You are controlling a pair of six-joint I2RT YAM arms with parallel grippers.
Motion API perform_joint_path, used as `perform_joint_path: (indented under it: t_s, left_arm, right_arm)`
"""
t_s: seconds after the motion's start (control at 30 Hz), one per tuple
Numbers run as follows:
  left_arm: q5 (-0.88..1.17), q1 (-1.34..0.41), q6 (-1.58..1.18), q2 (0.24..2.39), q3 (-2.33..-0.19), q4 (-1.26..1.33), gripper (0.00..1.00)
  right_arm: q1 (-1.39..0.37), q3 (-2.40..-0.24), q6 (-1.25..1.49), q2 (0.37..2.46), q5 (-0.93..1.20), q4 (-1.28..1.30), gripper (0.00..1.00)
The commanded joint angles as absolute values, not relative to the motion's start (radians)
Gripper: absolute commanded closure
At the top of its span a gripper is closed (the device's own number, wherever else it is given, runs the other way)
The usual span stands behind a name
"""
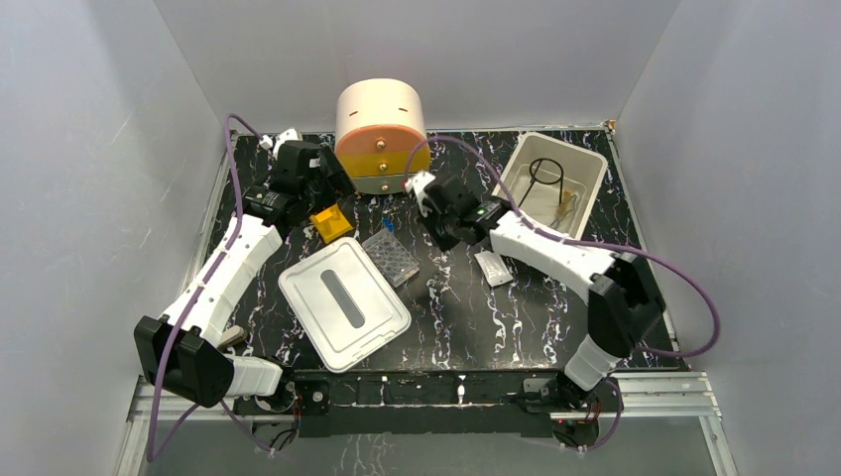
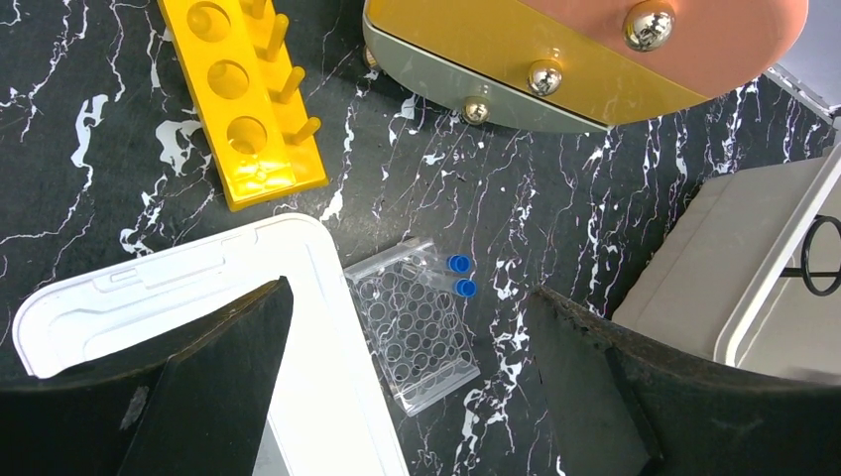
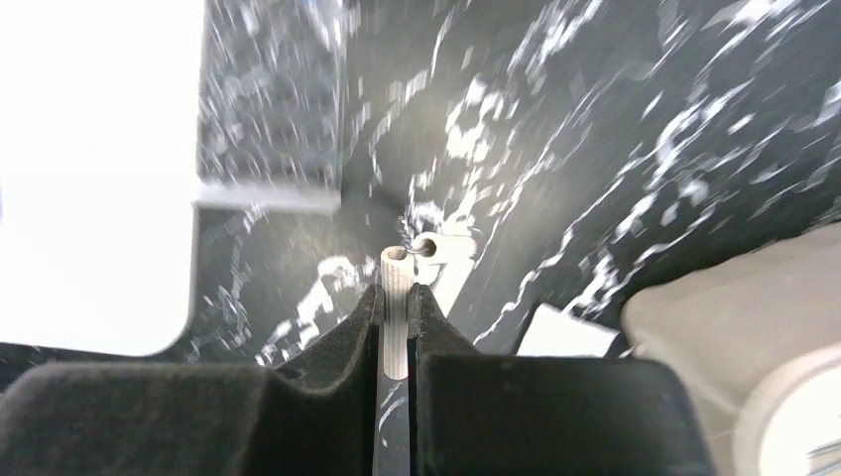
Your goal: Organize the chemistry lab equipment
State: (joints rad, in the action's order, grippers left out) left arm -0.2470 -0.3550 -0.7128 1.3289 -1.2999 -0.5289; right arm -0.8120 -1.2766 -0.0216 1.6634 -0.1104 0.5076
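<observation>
My right gripper [image 3: 397, 297] is shut on a white ribbed tube [image 3: 396, 322] with a bit of wire at its tip, held above the marbled table. In the top view that gripper [image 1: 424, 190] hangs just in front of the drawer unit. My left gripper [image 2: 407, 387] is open and empty, high up, behind and to the left of a clear well plate [image 2: 412, 332] with two blue-capped tubes [image 2: 458, 276] at its far end. In the top view it [image 1: 307, 169] is behind the yellow rack [image 1: 330, 223], which lies flat [image 2: 248, 109]. A black wire stand with a ring lies in the white bin.
The round peach-and-yellow drawer unit [image 1: 382, 134] stands at the back centre. The white bin [image 1: 585, 193] is at the back right, its grey-slotted lid [image 1: 342, 302] front left of centre. A small white packet [image 1: 493, 268] lies beside the right forearm.
</observation>
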Motion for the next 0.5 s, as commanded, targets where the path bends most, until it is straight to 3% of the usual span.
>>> perform_joint_path:
  t_s: [0.0, 0.27, 0.47]
  left_arm:
    - [-0.265, -0.345, -0.707, 1.296, -1.312, -0.516, 0.13]
    - [-0.239, -0.341, -0.711, 1.312, -1.311, -0.499, 0.12]
    - [-0.211, -0.339, -0.712, 1.336, -1.322, -0.494, 0.12]
  right_arm:
    - [-0.806, -1.421, 0.014, 1.523, -0.186, 0.416, 0.94]
    - [-0.772, -1.47, 0.018, 1.388, -0.429, 0.324, 0.95]
    - [-0.676, -1.521, 0.004, 1.375, -0.607, 0.391, 0.95]
